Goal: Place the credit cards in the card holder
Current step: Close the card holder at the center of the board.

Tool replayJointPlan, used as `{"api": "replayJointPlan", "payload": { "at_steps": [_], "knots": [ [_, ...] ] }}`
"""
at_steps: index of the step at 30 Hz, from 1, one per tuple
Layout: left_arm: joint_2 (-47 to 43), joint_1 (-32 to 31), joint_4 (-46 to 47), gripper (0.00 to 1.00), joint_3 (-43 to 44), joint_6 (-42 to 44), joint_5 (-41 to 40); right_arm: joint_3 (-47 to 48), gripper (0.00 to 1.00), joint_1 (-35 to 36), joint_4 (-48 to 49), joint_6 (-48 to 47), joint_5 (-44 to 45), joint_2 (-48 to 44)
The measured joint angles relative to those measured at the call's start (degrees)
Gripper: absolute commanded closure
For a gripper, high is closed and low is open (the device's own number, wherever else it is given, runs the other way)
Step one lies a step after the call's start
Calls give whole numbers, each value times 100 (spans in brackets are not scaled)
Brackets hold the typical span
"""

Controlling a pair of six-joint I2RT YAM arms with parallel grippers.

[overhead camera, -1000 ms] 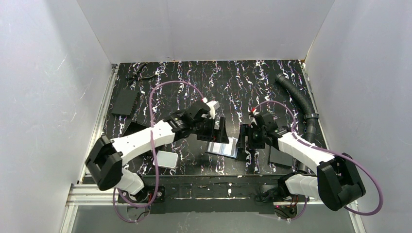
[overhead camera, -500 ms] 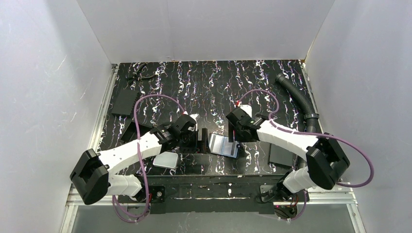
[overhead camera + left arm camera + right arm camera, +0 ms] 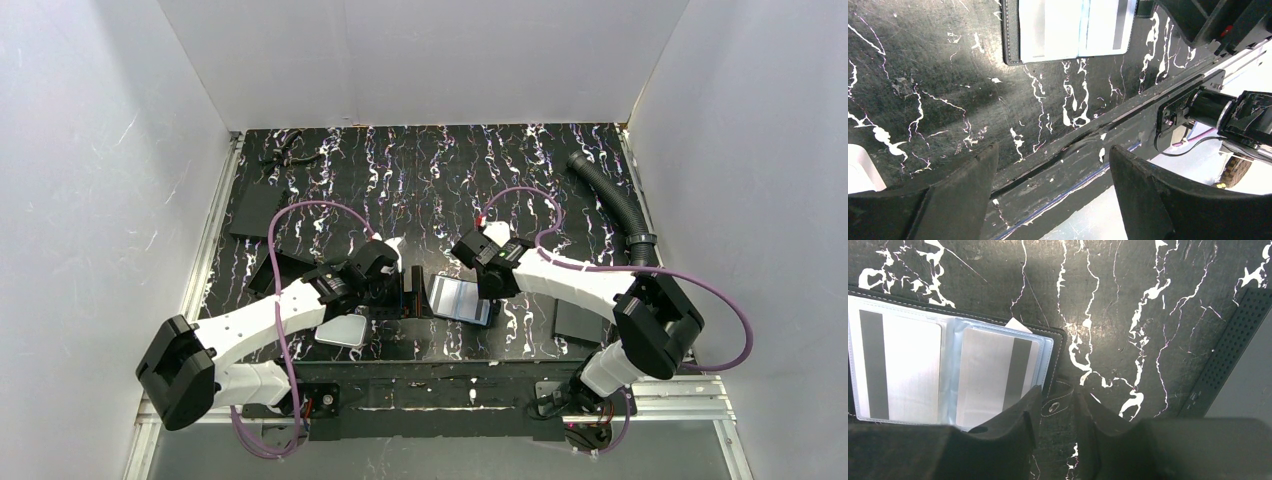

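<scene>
Because two credit cards (image 3: 900, 367) sit inside the clear pockets (image 3: 950, 365) of the open card holder (image 3: 1055, 347), one on each leaf with the dark stripe showing, the insertion step is judged done or nearly done. No loose card can be identified in any view. A pale corner projects from behind the right-hand pocket; what it is cannot be told. Folding and snapping the holder probably remains. The card holder lies flat on the table (image 3: 450, 180), close to the near edge at the centre, between the two arms. The right gripper (image 3: 1058, 392) has its fingers (image 3: 1018, 425) drawn close together with the snap tab (image 3: 1057, 401) between them, not yet pinching it. The left gripper (image 3: 1053, 150) hovers just left of the holder with its fingers (image 3: 963, 175) spread wide, holding nothing. A white slab (image 3: 343, 328) lies further left.
</scene>
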Motion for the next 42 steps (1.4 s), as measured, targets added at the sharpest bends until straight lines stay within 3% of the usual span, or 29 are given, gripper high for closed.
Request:
{"api": "replayJointPlan", "payload": {
  "at_steps": [1,4,8,13,18,23,32,37,42],
  "knots": [
    [-15,0,11,20,0,0,0,0,64,0,0,11,0,0],
    [-31,0,31,20,-7,-4,0,-37,49,2,28,28,-2,-2],
    [-31,0,55,20,-50,-9,0,-116,48,11,52,17,-31,-2],
    [-31,0,70,20,-92,-26,0,-153,55,17,66,15,-76,-2],
    [-31,0,74,20,-98,-37,0,-267,81,17,90,7,-98,-2],
    [-31,2,109,20,-111,-48,-2,-345,97,17,162,-81,-256,-162],
    [-181,94,240,20,-219,-70,28,-168,99,33,227,-291,-680,-1032],
    [-404,114,286,20,-269,-76,42,179,98,50,229,-501,-1036,-1036],
    [-529,136,286,20,-271,-74,44,621,92,76,221,-647,-1215,-925]
  ]
}}
